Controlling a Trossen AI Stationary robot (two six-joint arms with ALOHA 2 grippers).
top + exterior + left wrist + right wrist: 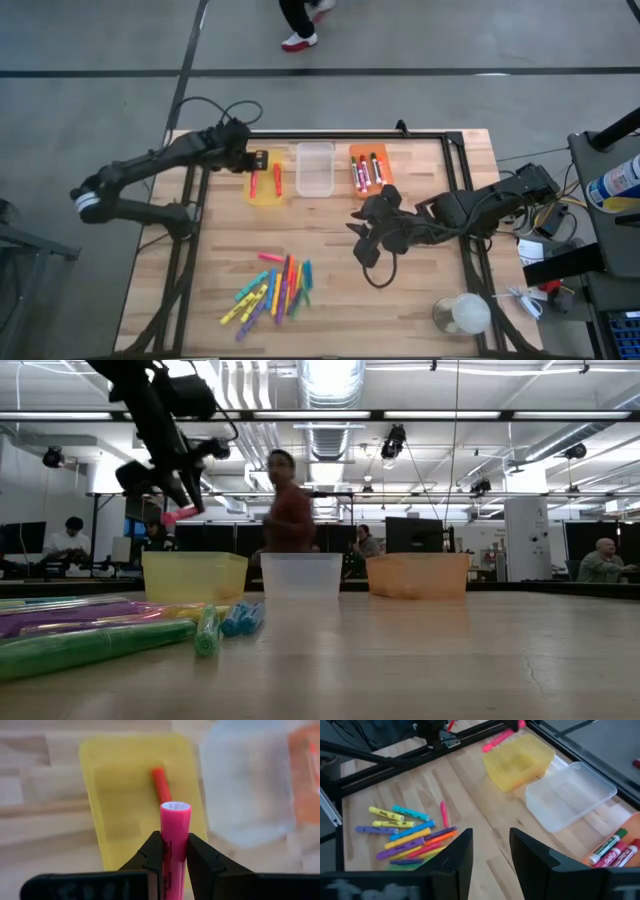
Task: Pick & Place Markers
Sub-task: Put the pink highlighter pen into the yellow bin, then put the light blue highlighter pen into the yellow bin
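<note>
Pink marker (174,837) clenched between the left gripper's (174,854) dark fingers, held above the yellow bin (265,184); arm stretched across the table's far left edge. Red marker (161,784) lies inside that translucent, rounded-rectangle bin. Right gripper (490,851) rests mid-table, fingers apart, nothing held. Loose markers (272,290) lie heaped on the pale wood planks. Clear bin (313,168) and orange bin (368,170) sit alongside.

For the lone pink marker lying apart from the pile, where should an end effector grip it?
Grip the lone pink marker mid-barrel, coming straight down with the fingers across its width. It lies flat on the table with bare wood on both long sides, while the pile sits just beyond.
</note>
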